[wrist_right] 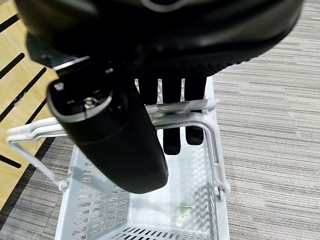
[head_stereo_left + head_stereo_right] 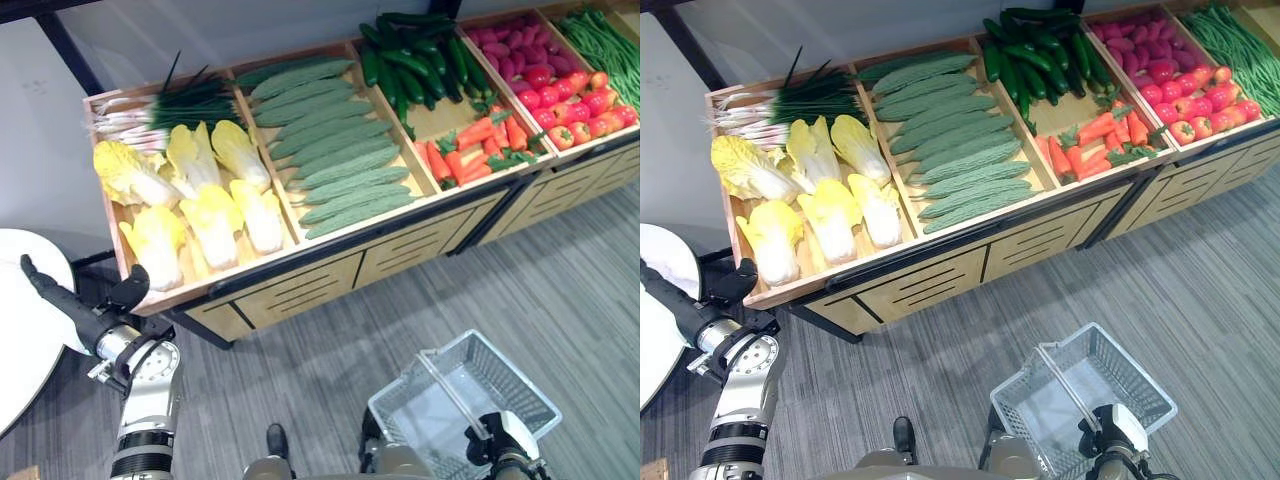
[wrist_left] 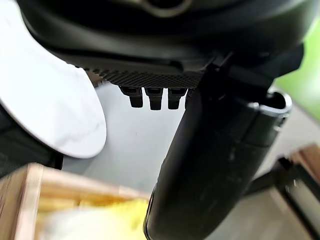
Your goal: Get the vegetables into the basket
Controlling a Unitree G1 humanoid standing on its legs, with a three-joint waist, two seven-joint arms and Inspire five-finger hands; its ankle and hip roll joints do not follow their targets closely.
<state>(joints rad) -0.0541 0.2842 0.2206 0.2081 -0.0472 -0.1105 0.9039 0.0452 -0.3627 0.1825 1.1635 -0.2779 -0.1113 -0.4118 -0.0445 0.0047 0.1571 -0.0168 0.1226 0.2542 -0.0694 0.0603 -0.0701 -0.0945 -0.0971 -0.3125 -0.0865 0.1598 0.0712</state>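
Note:
A wooden stand (image 2: 300, 285) holds the vegetables in compartments: pale cabbages (image 2: 200, 200), green onions (image 2: 170, 108), bumpy green gourds (image 2: 330, 150), dark cucumbers (image 2: 410, 55), carrots (image 2: 480, 145), red apples (image 2: 575, 105) and green beans (image 2: 605, 40). My left hand (image 2: 60, 300) is open, fingers stretched toward the round table, thumb (image 2: 130, 290) by the stand's front left corner near the cabbages. My right hand (image 1: 172, 100) is shut on the handle (image 1: 200, 120) of an empty white basket (image 2: 530, 400), held low at the front right.
A white round table (image 2: 25, 330) stands at the left, close to my left hand. Grey carpet (image 2: 560, 280) lies between the stand's drawers and the basket. Purple-red roots (image 2: 515, 45) fill a back right compartment.

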